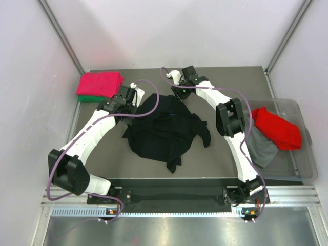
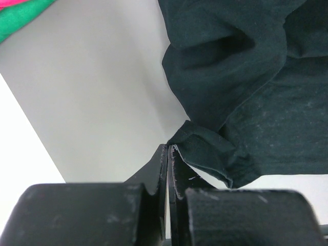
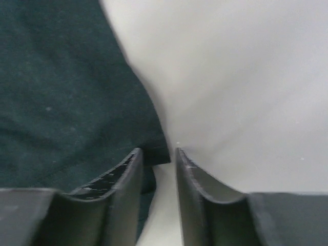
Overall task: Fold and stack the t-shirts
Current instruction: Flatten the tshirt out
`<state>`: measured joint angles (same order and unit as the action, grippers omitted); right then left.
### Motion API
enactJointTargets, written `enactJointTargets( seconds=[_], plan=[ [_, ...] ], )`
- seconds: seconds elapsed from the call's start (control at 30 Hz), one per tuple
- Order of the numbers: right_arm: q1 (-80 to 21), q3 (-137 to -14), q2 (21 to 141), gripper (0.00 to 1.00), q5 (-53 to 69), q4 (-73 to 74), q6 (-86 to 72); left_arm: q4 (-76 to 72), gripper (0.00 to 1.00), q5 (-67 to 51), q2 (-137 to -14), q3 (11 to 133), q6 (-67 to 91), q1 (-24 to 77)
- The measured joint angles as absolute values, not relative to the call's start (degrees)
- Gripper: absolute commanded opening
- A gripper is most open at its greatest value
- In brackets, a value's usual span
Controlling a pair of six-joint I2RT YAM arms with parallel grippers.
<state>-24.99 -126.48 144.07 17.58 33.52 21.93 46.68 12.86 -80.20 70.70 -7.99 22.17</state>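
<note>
A black t-shirt lies crumpled in the middle of the table. My left gripper is at its far left corner. In the left wrist view the jaws are shut, with a sleeve hem of the black shirt drawn to a point at their tips. My right gripper is at the shirt's far edge. In the right wrist view it is open, and a corner of the black cloth reaches the left fingertip and pokes into the gap. A folded pink-red t-shirt lies on a green one at the back left.
A clear plastic bin stands at the right edge, with a red t-shirt and a grey one lying inside it. Metal frame posts and white walls close in the table. The green and pink stack also shows in the left wrist view.
</note>
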Motion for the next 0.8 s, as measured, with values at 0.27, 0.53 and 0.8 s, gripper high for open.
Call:
enactJointTargets(
  seconds=[0.27, 0.53, 0.8],
  plan=[
    [-24.99, -126.50, 144.07, 0.06, 19.73, 34.02, 21.52, 46.61, 0.00, 12.86, -80.20, 70.59, -7.97, 22.17],
    [-24.29, -125.60, 142.71, 0.00, 19.68, 34.28, 21.43, 46.39, 0.00, 14.68, -79.61, 70.67, -8.56, 22.17],
    [-19.35, -110.10, 114.06, 0.00, 16.56, 31.14, 24.69, 45.41, 0.00, 19.18, -76.12, 79.90, -12.84, 22.17]
  ],
)
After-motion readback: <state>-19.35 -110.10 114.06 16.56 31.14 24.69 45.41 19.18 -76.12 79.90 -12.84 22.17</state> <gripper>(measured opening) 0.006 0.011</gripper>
